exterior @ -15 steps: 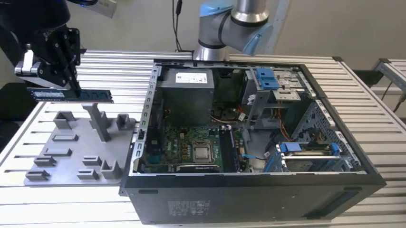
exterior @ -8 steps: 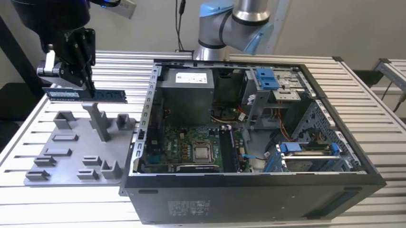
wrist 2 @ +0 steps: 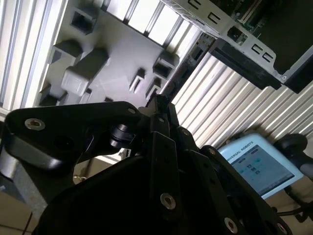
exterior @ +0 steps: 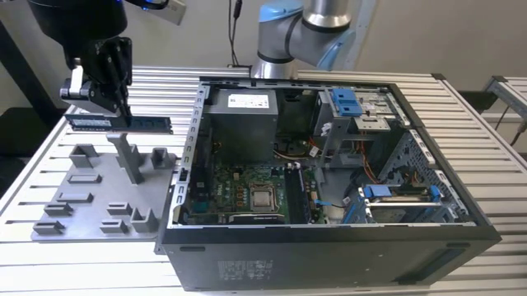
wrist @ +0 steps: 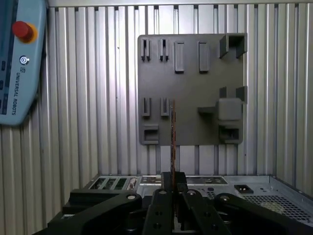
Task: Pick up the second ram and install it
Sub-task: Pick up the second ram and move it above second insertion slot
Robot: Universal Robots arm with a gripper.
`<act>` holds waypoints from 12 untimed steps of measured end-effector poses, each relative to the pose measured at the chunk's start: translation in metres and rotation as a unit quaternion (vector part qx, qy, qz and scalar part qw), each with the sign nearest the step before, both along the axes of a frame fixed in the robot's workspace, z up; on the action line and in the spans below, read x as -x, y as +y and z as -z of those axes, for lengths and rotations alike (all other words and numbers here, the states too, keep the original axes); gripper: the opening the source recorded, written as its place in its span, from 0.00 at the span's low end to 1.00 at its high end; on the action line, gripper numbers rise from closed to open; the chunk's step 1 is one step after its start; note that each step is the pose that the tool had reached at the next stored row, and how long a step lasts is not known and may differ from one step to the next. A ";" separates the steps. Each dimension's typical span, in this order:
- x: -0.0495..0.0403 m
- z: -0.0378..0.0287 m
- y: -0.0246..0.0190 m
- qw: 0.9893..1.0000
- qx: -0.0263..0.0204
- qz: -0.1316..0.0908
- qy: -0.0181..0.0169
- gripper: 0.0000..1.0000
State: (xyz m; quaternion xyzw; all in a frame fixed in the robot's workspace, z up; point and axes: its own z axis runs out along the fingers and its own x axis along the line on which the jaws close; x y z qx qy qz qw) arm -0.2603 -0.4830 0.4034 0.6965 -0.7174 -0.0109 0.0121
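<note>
Ram (exterior: 123, 123) | I see gripper (exterior: 118, 111) clamped on it, held level | above tray (exterior: 99, 213), at the exterior view's left of case (exterior: 329, 259)

Slatted table (exterior: 82, 265), grey fixture plate (exterior: 91, 206), computer case (exterior: 329, 262)

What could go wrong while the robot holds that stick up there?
1. The gripper pinches the ram by its flat sides, so it might slip or tilt.
2. The ram hangs above a tall gray post. Dropping low could bump it.
3. The case wall stands between ram and motherboard. A low path could clip it.
</note>
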 end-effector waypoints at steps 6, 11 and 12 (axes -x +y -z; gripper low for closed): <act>-0.0166 0.0000 0.0000 1.000 0.000 0.000 0.000 0.14; -0.0279 0.0000 0.0000 1.000 0.000 0.000 0.000 0.14; -0.0301 0.0000 0.0000 1.000 0.000 0.000 0.000 0.14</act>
